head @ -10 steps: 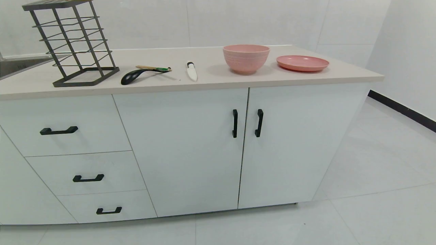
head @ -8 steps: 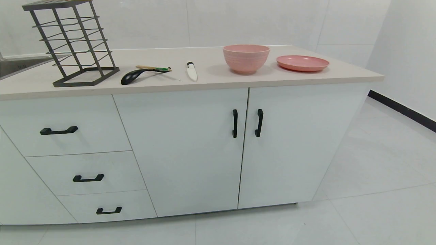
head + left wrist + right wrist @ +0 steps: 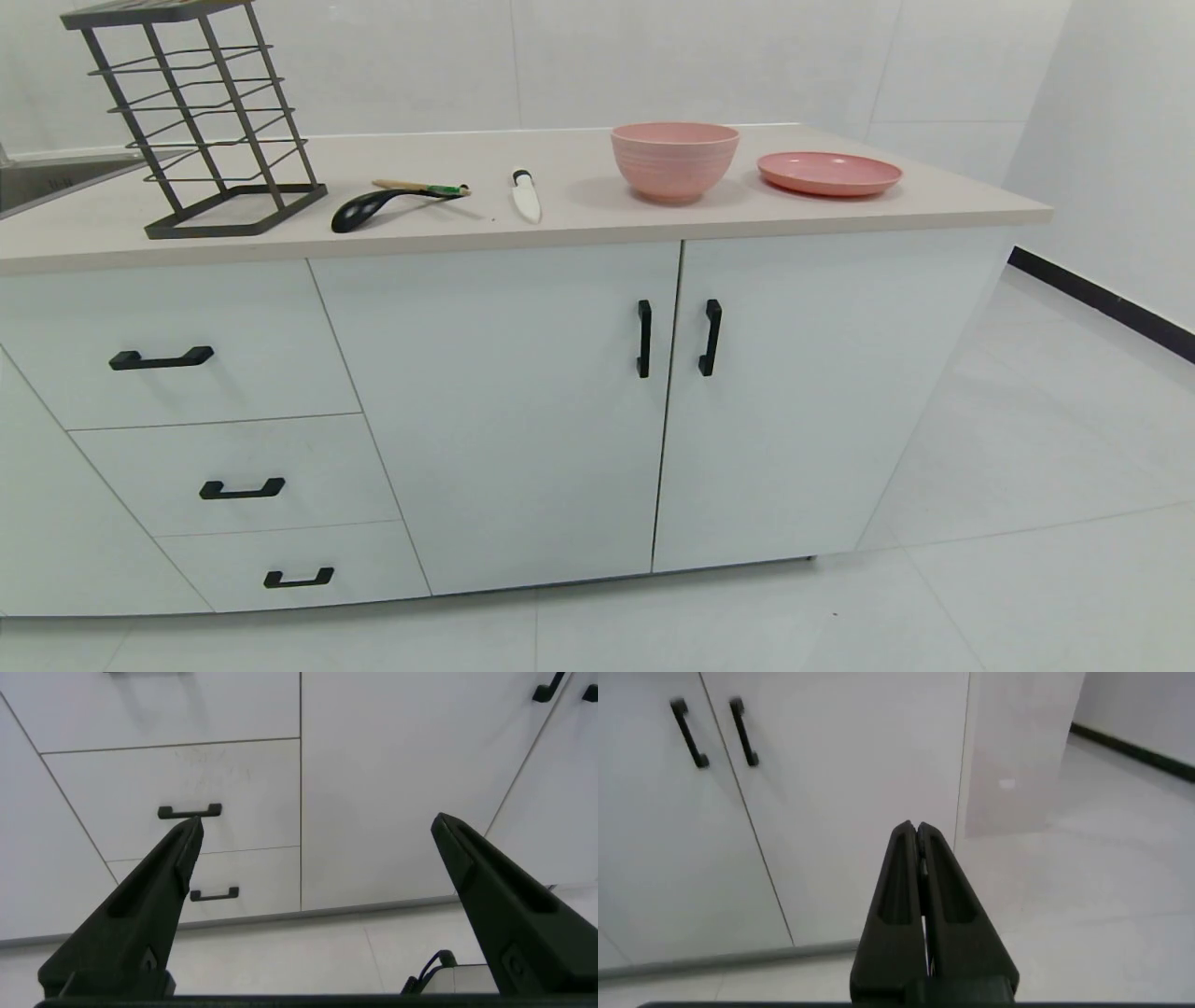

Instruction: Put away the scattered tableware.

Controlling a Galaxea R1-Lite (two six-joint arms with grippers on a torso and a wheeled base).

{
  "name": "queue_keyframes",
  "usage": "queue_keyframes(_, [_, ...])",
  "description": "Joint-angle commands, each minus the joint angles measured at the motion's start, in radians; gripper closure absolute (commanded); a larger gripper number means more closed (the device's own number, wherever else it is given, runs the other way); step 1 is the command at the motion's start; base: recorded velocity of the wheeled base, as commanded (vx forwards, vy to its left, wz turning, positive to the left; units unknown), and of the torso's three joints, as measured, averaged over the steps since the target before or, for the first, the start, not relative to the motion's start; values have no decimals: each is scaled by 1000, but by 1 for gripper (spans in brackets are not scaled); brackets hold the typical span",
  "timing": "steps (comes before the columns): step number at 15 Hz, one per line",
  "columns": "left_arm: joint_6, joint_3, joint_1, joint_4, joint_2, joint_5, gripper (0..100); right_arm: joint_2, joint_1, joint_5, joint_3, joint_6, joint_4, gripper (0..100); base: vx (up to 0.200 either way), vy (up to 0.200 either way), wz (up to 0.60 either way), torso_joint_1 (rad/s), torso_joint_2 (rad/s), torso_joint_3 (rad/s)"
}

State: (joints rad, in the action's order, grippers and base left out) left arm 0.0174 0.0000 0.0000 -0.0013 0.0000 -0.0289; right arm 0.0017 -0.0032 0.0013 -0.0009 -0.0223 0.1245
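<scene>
Head view: I judge task unstarted. Bowl (image 3: 674, 159), plate (image 3: 829, 174), knife (image 3: 527, 195), black spoon (image 3: 372, 206) lie loose on counter (image 3: 840, 213), right of rack (image 3: 198, 121). Left gripper (image 3: 316, 826) wide open, empty; right gripper (image 3: 918, 833) closed, empty.

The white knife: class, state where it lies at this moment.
In the head view the white knife lies flat on the countertop, between the black spoon to its left and the pink bowl to its right.

A tall wire rack (image 3: 201, 121) blocked the nine o'clock end of the counter (image 3: 579, 224). Bare worktop lay open between knife (image 3: 527, 196) and bowl (image 3: 674, 161) and, at three o'clock, beyond the plate (image 3: 829, 174).
</scene>
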Motion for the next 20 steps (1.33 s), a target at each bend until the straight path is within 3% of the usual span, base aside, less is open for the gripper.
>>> queue_keyframes(1, [-1, 0, 0, 0, 0, 0, 0, 0, 0, 0, 1, 7, 60, 100, 0, 0, 0, 0, 0, 0])
queue_keyframes(3, [-1, 0, 0, 0, 0, 0, 0, 38, 2, 82, -47, 16, 58, 100, 0, 0, 0, 0, 0, 0])
queue_keyframes(4, [-1, 0, 0, 0, 0, 0, 0, 254, 3, 256, -180, 36, 24, 100, 0, 0, 0, 0, 0, 0])
queue_keyframes(5, [-1, 0, 0, 0, 0, 0, 0, 396, 3, 322, -232, 62, 24, 100, 0, 0, 0, 0, 0, 0])
queue_keyframes(7, [-1, 0, 0, 0, 0, 0, 0, 544, 6, 359, -261, 91, 30, 100, 0, 0, 0, 0, 0, 0])
queue_keyframes(11, [-1, 0, 0, 0, 0, 0, 0, 791, 114, 399, -266, 101, 96, 100, 0, 0, 0, 0, 0, 0])
queue_keyframes(12, [-1, 0, 0, 0, 0, 0, 0, 811, 118, 399, -266, 101, 118, 0, 0, 0, 0, 0, 0, 0])
queue_keyframes(14, [-1, 0, 0, 0, 0, 0, 0, 974, 124, 402, -266, 101, 320, 0, 0, 0, 0, 0, 0, 0])
queue_keyframes(16, [-1, 0, 0, 0, 0, 0, 0, 1110, 138, 433, -261, 111, 434, 0, 0, 0, 0, 0, 0, 0])
queue_keyframes(20, [-1, 0, 0, 0, 0, 0, 0, 1428, 247, 431, -271, 121, 731, 0, 0, 0, 0, 0, 0, 0])
